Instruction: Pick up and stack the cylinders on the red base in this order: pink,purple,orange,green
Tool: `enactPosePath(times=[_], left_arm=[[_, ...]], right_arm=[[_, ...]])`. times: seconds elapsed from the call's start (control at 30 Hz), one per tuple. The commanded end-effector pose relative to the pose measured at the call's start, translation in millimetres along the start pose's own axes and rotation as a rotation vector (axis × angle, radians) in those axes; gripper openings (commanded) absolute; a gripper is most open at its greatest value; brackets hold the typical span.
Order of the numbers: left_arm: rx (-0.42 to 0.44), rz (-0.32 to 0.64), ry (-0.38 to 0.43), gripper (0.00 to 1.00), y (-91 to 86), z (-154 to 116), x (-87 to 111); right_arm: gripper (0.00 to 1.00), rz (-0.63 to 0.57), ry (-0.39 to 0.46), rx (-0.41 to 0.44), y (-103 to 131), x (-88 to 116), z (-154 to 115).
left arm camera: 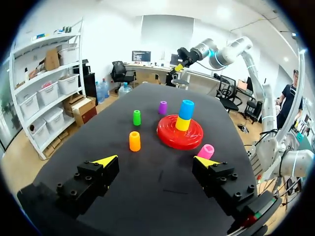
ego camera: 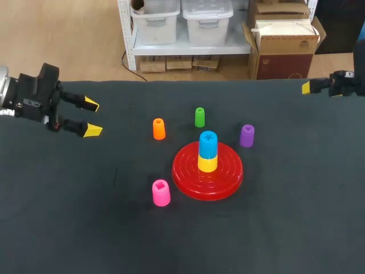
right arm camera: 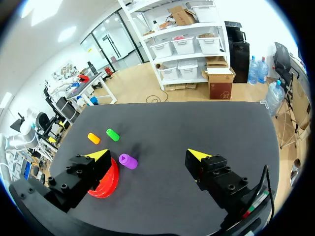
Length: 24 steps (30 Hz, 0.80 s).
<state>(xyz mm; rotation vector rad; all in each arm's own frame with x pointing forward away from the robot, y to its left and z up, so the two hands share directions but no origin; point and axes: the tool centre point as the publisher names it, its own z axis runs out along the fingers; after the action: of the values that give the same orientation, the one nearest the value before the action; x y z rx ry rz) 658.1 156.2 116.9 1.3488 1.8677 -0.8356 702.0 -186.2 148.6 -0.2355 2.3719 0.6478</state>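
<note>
The red base lies mid-table with a yellow cylinder and a blue one stacked on it. The pink cylinder stands at its front left, the orange and green ones behind it, the purple at its right. My left gripper hovers open at the far left, empty; ahead of it lie the orange cylinder, pink cylinder and base. My right gripper is at the back right edge, open and empty, with the purple cylinder ahead.
The black tabletop carries only these pieces. Bare cloth spreads across the front and both sides of the base.
</note>
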Motion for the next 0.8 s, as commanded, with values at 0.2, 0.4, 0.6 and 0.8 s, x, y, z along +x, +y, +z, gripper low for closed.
enactPosePath(times=[0.2,0.4,0.6,0.8], left_arm=[[-0.003,0.001,-0.003,1.00,-0.6,0,0.6],[-0.003,0.001,-0.003,1.00,-0.6,0,0.6],[-0.003,0.001,-0.003,1.00,-0.6,0,0.6],[-0.003,0.001,-0.003,1.00,-0.6,0,0.6]], right_arm=[[1.00,-0.043,0.025,-0.013,20,-5,9],[1.00,-0.287,0.182,-0.120,110,-7,46],[1.00,-0.538,0.381,-0.237,215,29,78],[1.00,-0.816,0.574,-0.309,285,81,96]])
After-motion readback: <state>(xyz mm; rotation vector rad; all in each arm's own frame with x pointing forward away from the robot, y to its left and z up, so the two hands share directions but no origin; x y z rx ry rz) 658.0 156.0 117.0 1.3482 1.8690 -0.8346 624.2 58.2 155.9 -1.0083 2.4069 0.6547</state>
